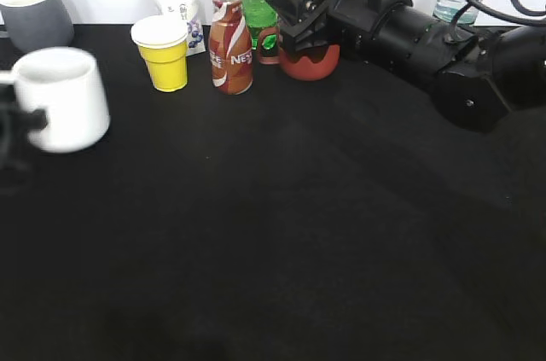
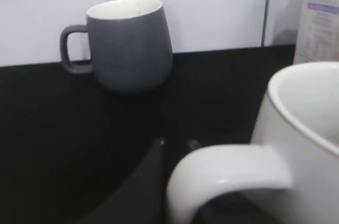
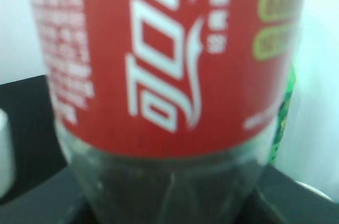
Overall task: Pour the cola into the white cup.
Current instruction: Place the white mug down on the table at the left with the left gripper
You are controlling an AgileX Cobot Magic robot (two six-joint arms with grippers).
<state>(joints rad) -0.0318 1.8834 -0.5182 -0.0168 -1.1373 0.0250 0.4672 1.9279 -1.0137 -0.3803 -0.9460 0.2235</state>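
The cola (image 1: 309, 54) stands upright at upper centre of the exterior view with the right gripper (image 1: 294, 24) apparently clamped on it, while the white cup (image 1: 61, 98) sits well apart at far left, its handle apparently held in the left gripper (image 2: 159, 181), whose fingers are nearly closed.

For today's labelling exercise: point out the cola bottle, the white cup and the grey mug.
cola bottle (image 3: 159, 75), right wrist view, on its red label.
white cup (image 1: 64, 101), exterior view, on its side wall.
grey mug (image 2: 130, 49), left wrist view, on its body.
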